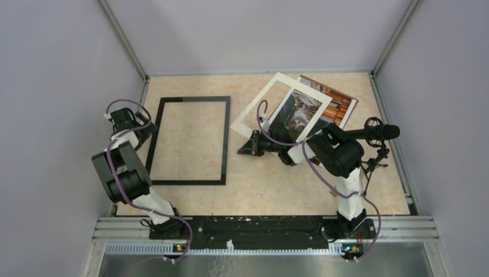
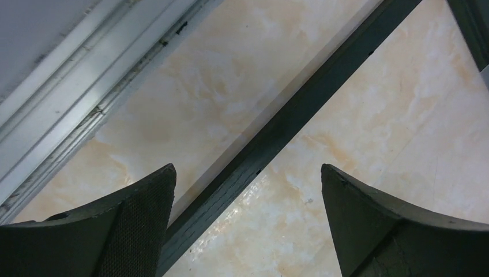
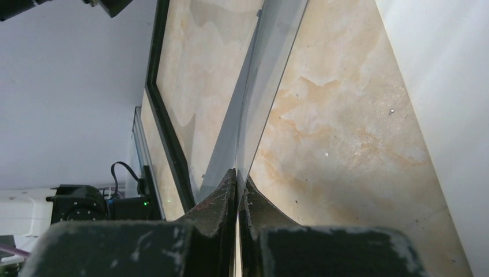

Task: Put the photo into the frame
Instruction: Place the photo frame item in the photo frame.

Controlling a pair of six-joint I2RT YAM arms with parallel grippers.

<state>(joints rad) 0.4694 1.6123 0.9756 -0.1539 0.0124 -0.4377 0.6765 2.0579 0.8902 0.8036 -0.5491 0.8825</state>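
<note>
Barely started: your left claw [image 2: 247,173] gapes over the empty frame [image 1: 195,99]; right claw [image 3: 237,179] pinches a thin sheet [image 3: 262,75]; photo [image 1: 297,112] lies beside it, unframed.

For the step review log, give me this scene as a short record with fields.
frame: flat on the table, left side; table shows through it
photo: far right, partly under the white mat, outside the frame
left tool: open, over the frame's left border
right tool: shut on the edge of a thin clear sheet, beside the mat's near corner
task state: photo not yet in frame
</note>
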